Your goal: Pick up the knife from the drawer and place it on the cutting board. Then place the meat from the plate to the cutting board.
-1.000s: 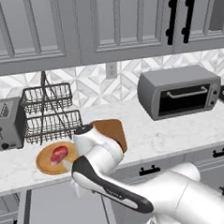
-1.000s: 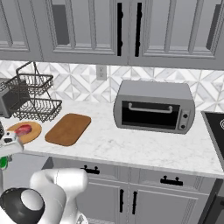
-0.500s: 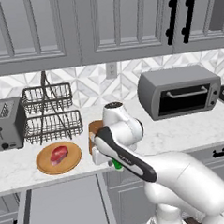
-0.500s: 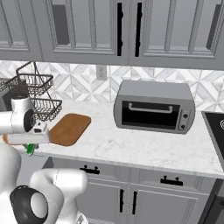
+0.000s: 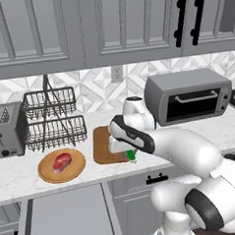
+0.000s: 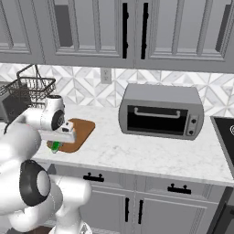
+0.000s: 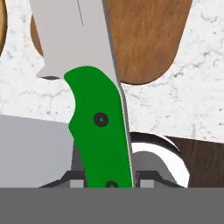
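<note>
- The gripper (image 5: 130, 154) was clamped on the knife (image 7: 97, 113), holding it by the green handle, which you could see best in the hand view.
- In that same view the silver blade ran up and away from the fingers, reaching over the near edge of the cutting board (image 7: 146, 39).
- From the left base view the gripper hung right at the board's front right corner, with a bit of green handle poking out underneath.
- Couldn't tell if the knife was touching the board or just hovering above it.
- The board lay flat on the white marble counter (image 5: 223, 125), between the plate (image 5: 62, 166) and the toaster oven (image 5: 188, 94).
- The meat (image 5: 62, 161) sat on the round wooden plate, just left of the board, well apart from the gripper.
- The drawer (image 5: 66, 217) was pulled open below the counter edge, under the plate, showing a plain grey inside.
- A wire dish rack (image 5: 54, 118) stood behind the plate, and a toaster (image 5: 7, 130) was off at the far left.
- In the right base view the arm covered the left side of the board (image 6: 75, 135).
</note>
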{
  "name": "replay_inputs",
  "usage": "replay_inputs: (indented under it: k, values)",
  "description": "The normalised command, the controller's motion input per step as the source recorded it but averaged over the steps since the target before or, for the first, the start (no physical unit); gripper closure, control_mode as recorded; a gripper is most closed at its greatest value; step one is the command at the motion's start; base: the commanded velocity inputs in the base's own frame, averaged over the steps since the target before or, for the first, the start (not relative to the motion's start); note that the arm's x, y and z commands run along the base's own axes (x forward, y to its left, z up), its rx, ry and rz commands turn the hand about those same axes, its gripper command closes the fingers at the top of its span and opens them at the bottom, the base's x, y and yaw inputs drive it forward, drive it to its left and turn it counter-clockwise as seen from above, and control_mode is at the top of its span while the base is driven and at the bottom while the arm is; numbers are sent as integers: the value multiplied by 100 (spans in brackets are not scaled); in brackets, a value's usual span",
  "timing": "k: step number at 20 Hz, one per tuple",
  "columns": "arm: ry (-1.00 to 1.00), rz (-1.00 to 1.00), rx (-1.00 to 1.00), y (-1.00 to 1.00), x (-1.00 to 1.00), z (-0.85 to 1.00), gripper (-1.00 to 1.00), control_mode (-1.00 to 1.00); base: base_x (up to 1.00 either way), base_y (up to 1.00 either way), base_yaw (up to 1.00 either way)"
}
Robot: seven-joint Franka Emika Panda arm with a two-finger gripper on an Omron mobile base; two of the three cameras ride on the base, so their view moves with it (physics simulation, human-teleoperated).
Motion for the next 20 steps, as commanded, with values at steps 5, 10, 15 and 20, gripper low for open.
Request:
replay_inputs:
  k: [5, 10, 15, 20]
  values:
    - [10, 0, 0, 0, 94, 0, 100, -100, 0, 0, 0]
    - [0, 0, 0, 0, 68, -1, 100, -100, 0, 0, 0]
    - [0, 0, 0, -1, 52, -18, 100, -100, 0, 0, 0]
    - [0, 0, 0, 0, 1, -32, 100, -100, 0, 0, 0]
